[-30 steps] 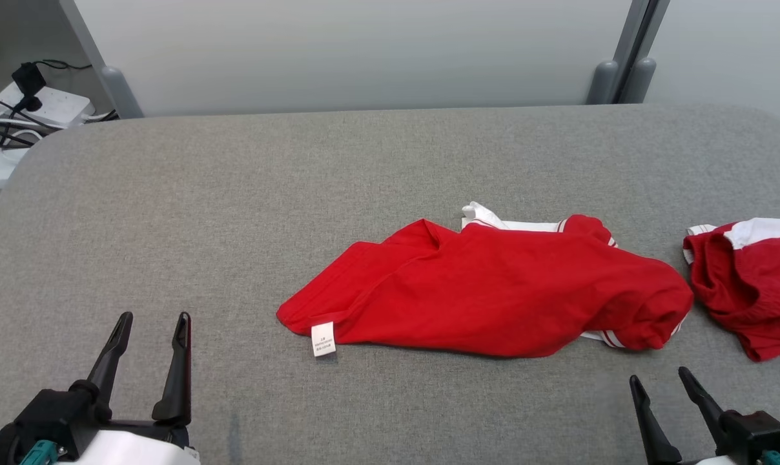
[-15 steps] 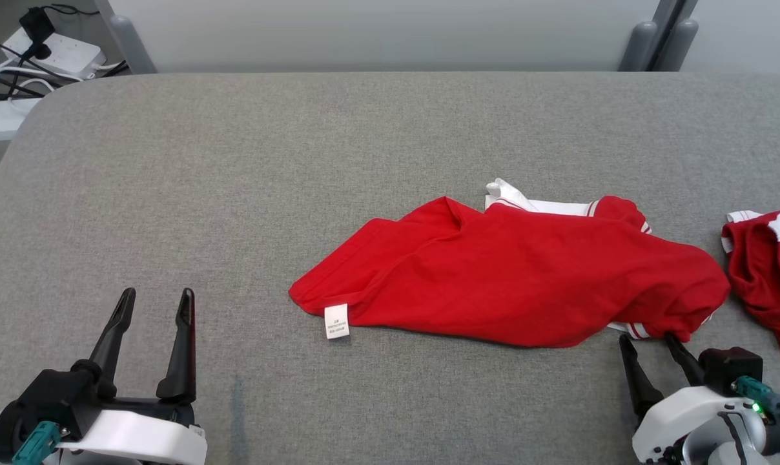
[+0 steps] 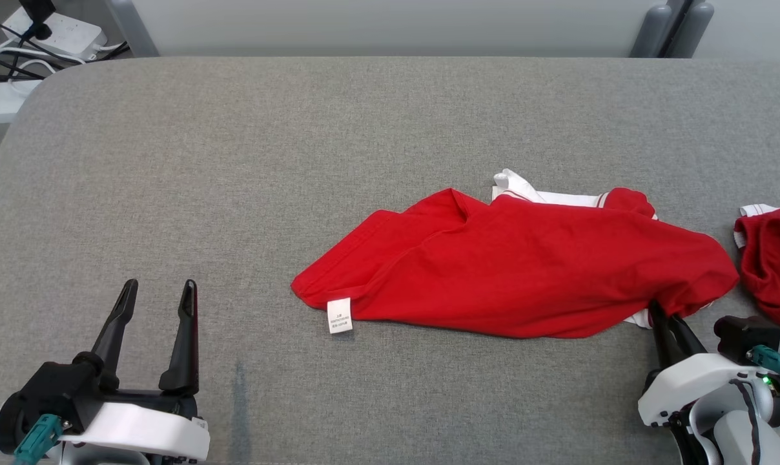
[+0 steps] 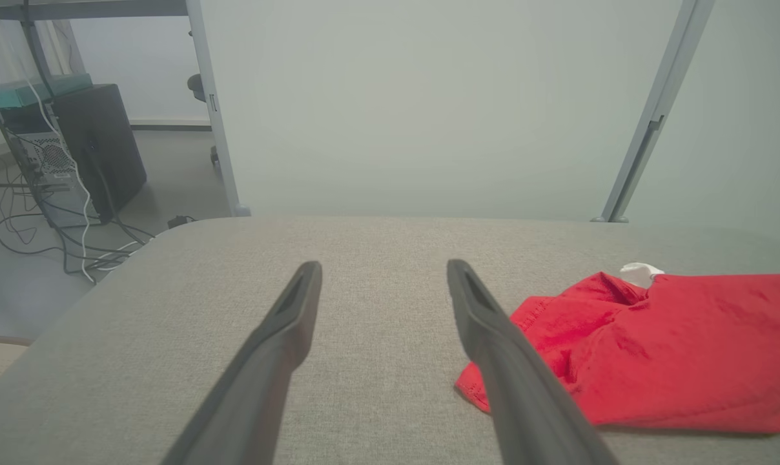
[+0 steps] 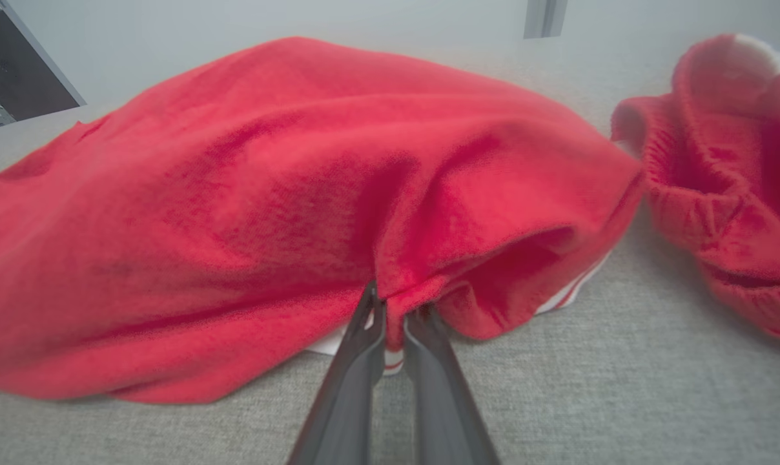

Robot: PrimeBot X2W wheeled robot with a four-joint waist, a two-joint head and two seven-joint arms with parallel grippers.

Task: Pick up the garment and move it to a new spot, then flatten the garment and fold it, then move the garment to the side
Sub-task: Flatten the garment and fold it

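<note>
The garment (image 3: 519, 265) is a red shirt with white trim and a small white label, lying crumpled right of the middle on the grey table (image 3: 299, 142). My right gripper (image 3: 662, 314) is at the shirt's near right edge, shut on a fold of the red cloth; in the right wrist view the garment (image 5: 267, 206) bunches between the closed tips of the right gripper (image 5: 393, 310). My left gripper (image 3: 159, 290) stands open at the lower left, well clear of the shirt. From the left wrist, the left gripper (image 4: 383, 278) is spread over bare table, the garment (image 4: 648, 349) off to its right.
A second red and white garment (image 3: 774, 265) lies at the table's right edge, also seen as a red heap (image 5: 726, 174) from the right wrist. A power strip with cables (image 3: 35, 32) sits beyond the table's far left corner. A pale wall panel stands behind the table.
My right gripper moved forward to the shirt's near right edge and shut on the cloth. The head camera has tilted down. The left gripper stayed open in place.
</note>
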